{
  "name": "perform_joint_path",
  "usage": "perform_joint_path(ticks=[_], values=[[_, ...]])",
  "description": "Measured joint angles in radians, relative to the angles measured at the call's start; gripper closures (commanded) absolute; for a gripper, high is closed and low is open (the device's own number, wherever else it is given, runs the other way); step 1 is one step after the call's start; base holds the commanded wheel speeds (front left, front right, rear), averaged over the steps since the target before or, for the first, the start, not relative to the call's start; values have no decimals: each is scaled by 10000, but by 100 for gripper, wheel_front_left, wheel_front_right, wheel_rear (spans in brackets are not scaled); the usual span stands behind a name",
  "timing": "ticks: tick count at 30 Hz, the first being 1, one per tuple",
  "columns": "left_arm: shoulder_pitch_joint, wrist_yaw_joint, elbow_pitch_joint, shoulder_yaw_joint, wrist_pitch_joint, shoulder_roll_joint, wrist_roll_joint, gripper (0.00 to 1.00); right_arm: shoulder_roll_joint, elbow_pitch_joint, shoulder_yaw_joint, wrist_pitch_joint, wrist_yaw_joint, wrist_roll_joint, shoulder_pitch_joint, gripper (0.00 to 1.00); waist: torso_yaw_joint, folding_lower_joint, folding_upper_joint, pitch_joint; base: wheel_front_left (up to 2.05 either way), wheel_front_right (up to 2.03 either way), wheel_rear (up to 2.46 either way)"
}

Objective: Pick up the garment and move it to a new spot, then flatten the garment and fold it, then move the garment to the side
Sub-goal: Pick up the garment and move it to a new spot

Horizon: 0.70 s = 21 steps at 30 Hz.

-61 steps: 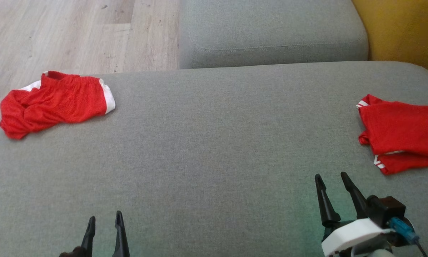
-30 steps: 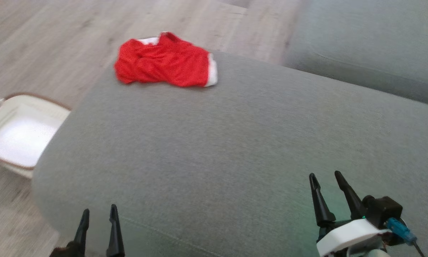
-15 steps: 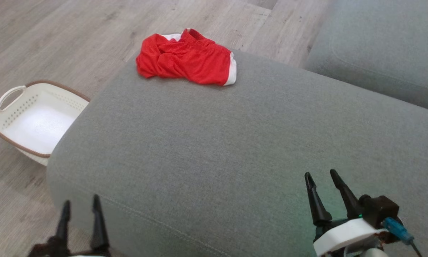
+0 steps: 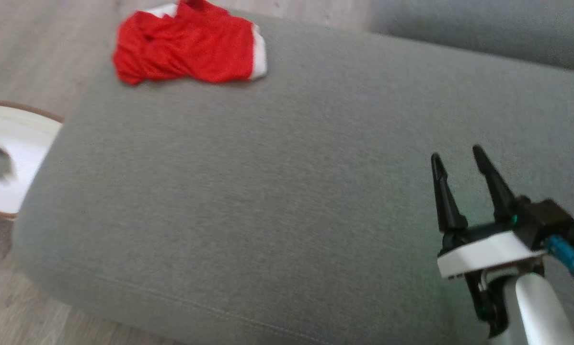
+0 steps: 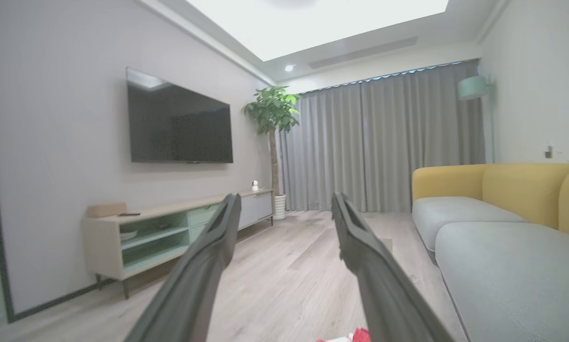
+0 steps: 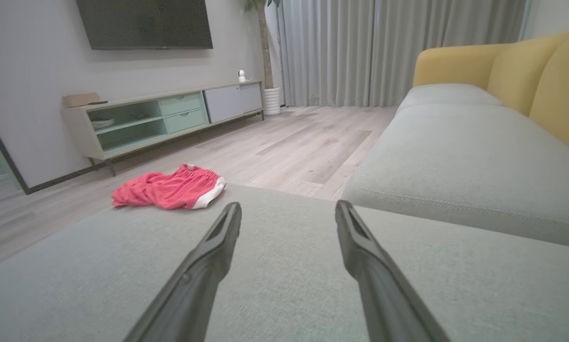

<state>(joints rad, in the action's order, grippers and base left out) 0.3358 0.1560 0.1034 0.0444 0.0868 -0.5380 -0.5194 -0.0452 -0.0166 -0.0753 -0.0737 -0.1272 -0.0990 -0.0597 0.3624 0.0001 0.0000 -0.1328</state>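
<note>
Both pairs of jaws stand wide apart with nothing between them. My right gripper [image 4: 456,152] hovers low over the grey seat cushion [image 4: 268,201], fingers lying almost level along it, with the pale forearm coming up from the lower right of the head view. The left gripper [image 5: 285,195] points out level across the room, with the cushion off to its right. The red shorts [image 4: 186,45], white-trimmed, lie crumpled at the cushion's far left corner, well apart from the right gripper (the left wrist view catches a red scrap at its bottom edge). From the head I see a white basket [image 4: 38,113] on the floor beside the cushion, though it is blurred. The wrist views add a wall-mounted TV [image 5: 180,126], a low cabinet [image 5: 170,232], a potted tree [image 5: 271,111], grey curtains [image 5: 384,142], a yellow sofa back [image 5: 503,187] and pale wood flooring [image 5: 289,275].
</note>
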Motion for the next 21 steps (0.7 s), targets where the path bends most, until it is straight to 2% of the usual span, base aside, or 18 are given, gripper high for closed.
perform_joint_path(ticks=[4,7,11,14,16,21], values=[[2244,-543,-780,79,-554,-794,115,0,-4,437,27,303,0,326,-422,0,-524,1,0,-655,0,0,0],[3888,-880,-1825,316,-968,-930,125,0,-10,830,46,535,0,462,-772,0,-904,1,0,-1223,0,0,0],[5556,-1312,-3411,767,-1486,-874,54,0,-23,1356,-40,786,0,514,-1326,0,-1424,2,0,-2014,0,0,0],[6452,-1425,-4558,780,-1643,-640,-351,0,-27,1762,-94,932,0,546,-1674,0,-1851,2,0,-2571,0,0,0],[6809,-1561,-5223,907,-1701,-587,-240,0,-33,2033,-90,1055,0,589,-1836,0,-2134,2,0,-2943,0,0,0],[7144,-1574,-6989,1221,-2017,-105,-265,0,-40,2692,-46,1438,0,771,-1930,0,-2721,2,0,-3839,0,0,0]])
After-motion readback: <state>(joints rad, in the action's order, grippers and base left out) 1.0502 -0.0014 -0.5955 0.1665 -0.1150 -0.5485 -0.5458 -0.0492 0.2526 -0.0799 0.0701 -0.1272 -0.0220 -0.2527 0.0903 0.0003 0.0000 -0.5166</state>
